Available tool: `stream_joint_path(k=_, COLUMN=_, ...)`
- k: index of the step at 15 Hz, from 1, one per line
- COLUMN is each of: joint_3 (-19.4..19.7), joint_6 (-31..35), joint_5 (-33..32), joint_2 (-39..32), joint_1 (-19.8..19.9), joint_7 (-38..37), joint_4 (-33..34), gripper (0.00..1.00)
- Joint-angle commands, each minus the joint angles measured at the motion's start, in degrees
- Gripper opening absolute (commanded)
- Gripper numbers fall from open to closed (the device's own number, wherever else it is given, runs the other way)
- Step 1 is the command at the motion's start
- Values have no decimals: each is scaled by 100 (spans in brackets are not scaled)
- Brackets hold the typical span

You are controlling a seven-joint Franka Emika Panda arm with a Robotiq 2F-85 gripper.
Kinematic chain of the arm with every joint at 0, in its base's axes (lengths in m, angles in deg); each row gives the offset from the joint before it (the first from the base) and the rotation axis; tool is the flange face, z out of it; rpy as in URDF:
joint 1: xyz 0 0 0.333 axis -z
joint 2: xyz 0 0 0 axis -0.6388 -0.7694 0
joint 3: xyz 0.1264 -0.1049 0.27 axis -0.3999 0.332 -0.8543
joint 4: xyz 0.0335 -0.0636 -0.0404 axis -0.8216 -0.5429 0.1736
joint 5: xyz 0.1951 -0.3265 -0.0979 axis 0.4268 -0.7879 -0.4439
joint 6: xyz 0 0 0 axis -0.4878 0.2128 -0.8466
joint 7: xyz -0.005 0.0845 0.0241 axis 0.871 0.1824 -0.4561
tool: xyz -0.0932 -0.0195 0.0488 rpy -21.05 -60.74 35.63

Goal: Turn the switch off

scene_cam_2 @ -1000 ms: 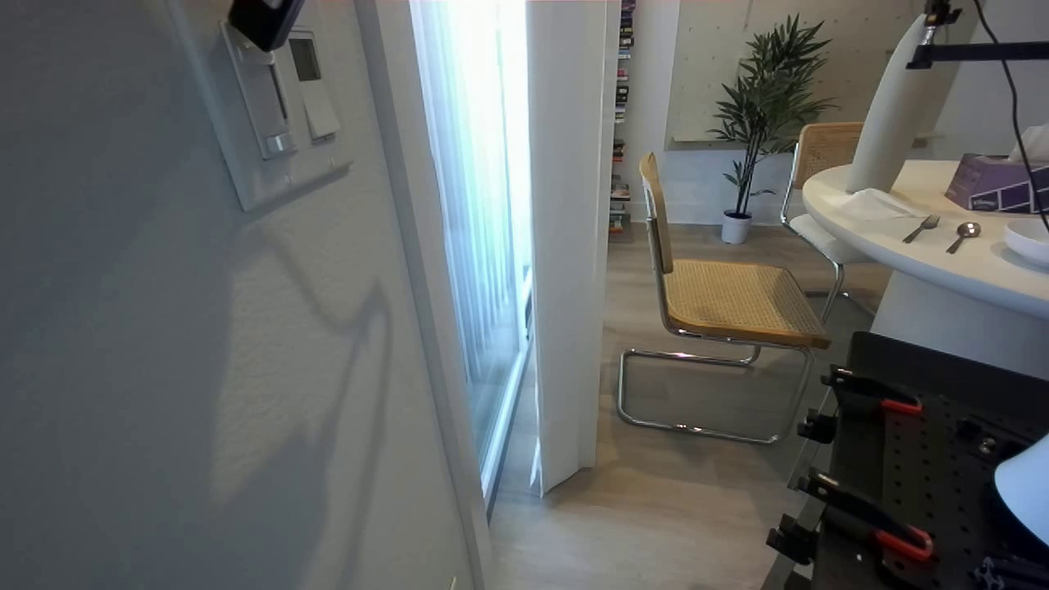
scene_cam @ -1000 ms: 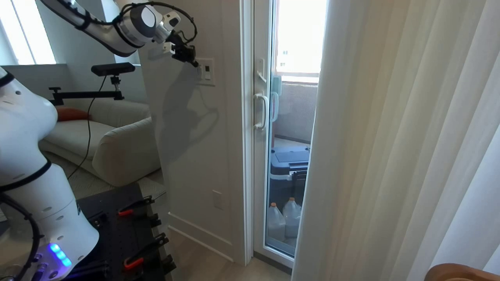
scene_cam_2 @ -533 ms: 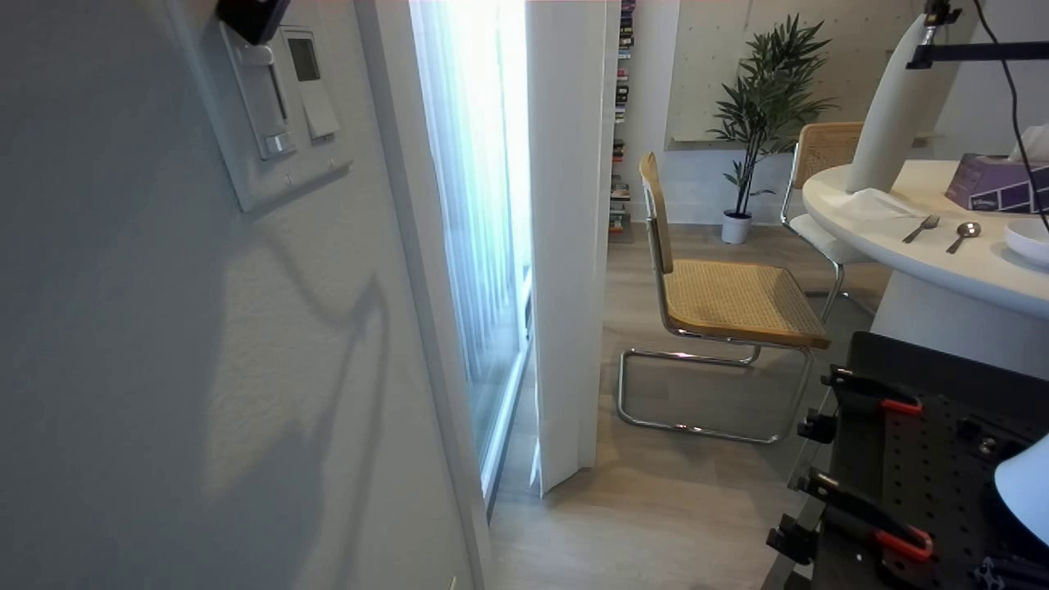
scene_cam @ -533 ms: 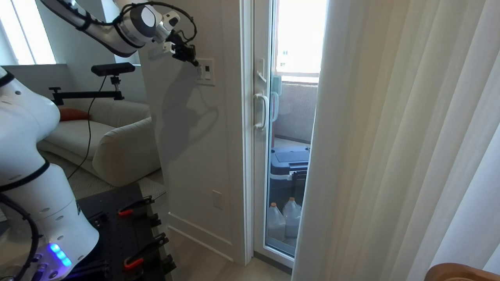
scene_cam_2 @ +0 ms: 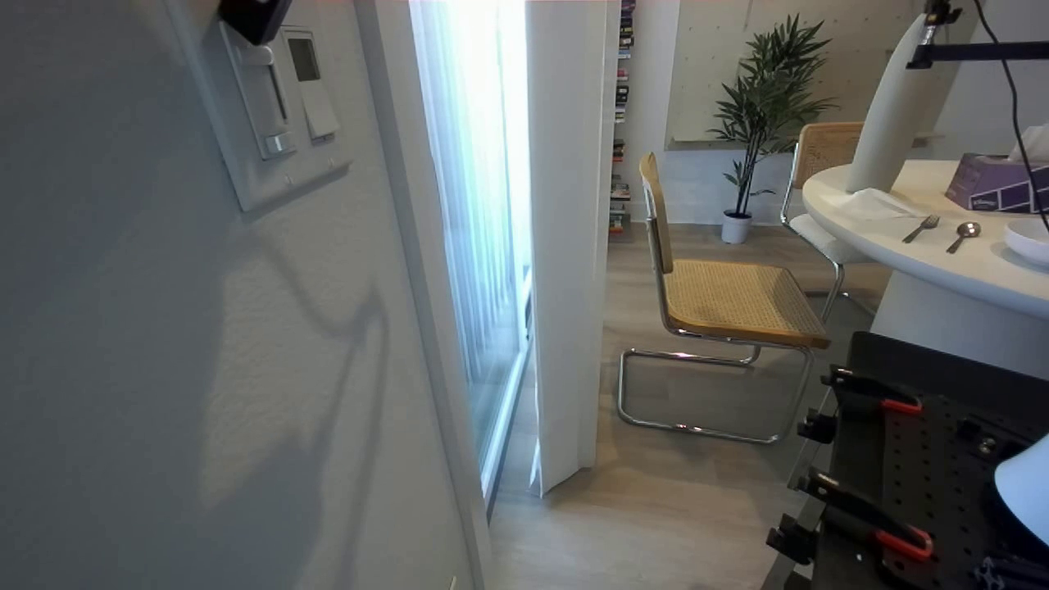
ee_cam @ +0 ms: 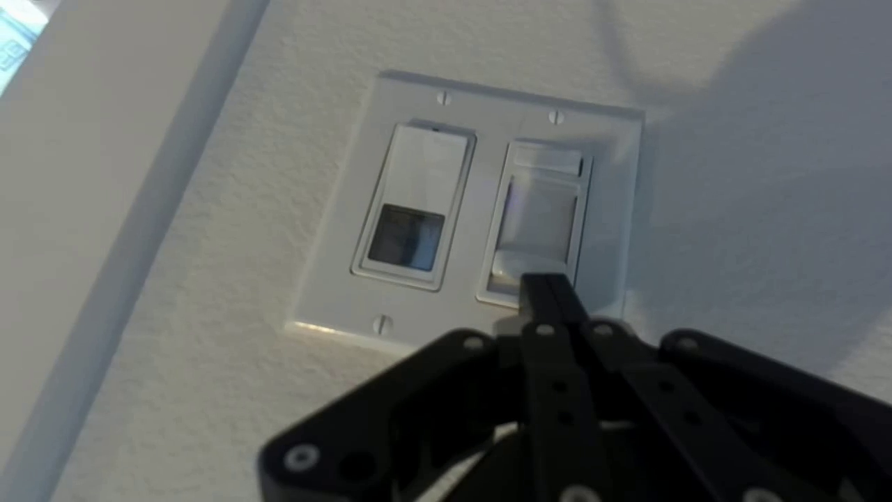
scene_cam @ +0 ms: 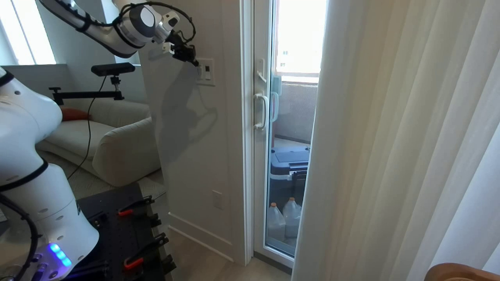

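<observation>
The switch (ee_cam: 481, 209) is a white wall plate with two controls side by side. In the wrist view one is a white paddle (ee_cam: 426, 167) with a dark window, the other a slider with a white knob (ee_cam: 519, 265) at the slot's lower end. The plate also shows in both exterior views (scene_cam: 204, 81) (scene_cam_2: 291, 111). My gripper (ee_cam: 547, 277) is shut and empty, its fingertips pressed together. They overlap the knob's edge in the wrist view; in an exterior view the gripper (scene_cam_2: 256, 23) sits just above the knob. I cannot tell if they touch.
A door frame (scene_cam: 247, 136) and glass door with a white handle (scene_cam: 265, 112) stand beside the plate. A curtain (scene_cam: 375, 136) hangs further over. A socket plate (scene_cam: 217, 199) is low on the wall. A camera (scene_cam: 113, 69) is on a stand. A chair (scene_cam_2: 742, 299) stands near the table.
My gripper's tips have shifted slightly up and away from the knob since a second ago, and more of the knob shows. The arm has moved only a little. The controls look unchanged.
</observation>
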Motion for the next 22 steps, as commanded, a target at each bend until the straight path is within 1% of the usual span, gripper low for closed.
stream_joint_path(k=1, joint_3=-183, joint_6=-116, joint_5=-169, joint_2=-143, joint_1=359, joint_7=-118, joint_4=151, gripper=0)
stream_joint_path(k=5, joint_3=-193, joint_6=-285, joint_5=-126, joint_2=-230, joint_1=380, joint_7=-24, joint_4=213, gripper=0)
stream_joint_path(k=10, joint_3=-226, joint_6=-977, joint_5=-115, joint_2=-410, joint_1=451, joint_7=46, joint_4=467, gripper=0)
stream_joint_path(k=13, joint_3=-225, joint_6=-1526, joint_5=-57, joint_2=-668, joint_1=438, joint_7=122, joint_4=622, gripper=0)
stream_joint_path(k=17, joint_3=-105, joint_6=-2479, joint_5=312, joint_2=-1067, joint_1=164, joint_7=474, joint_4=934, gripper=0)
stream_joint_path(k=18, joint_3=554, joint_6=-2866, joint_5=127, joint_2=-1260, joint_1=-572, joint_7=357, joint_4=1049, gripper=0)
stream_joint_path(k=19, joint_3=736, joint_6=-3241, joint_5=248, joint_2=-1285, joint_1=-802, joint_7=451, joint_4=1160, gripper=26)
stream_joint_path(k=20, joint_3=1019, joint_6=-3589, joint_5=330, joint_2=-1282, joint_1=-1141, joint_7=494, joint_4=1248, gripper=27)
stream_joint_path(k=22, joint_3=1548, joint_6=-4099, joint_5=527, joint_2=-1220, joint_1=-1755, joint_7=673, joint_4=1347, gripper=41)
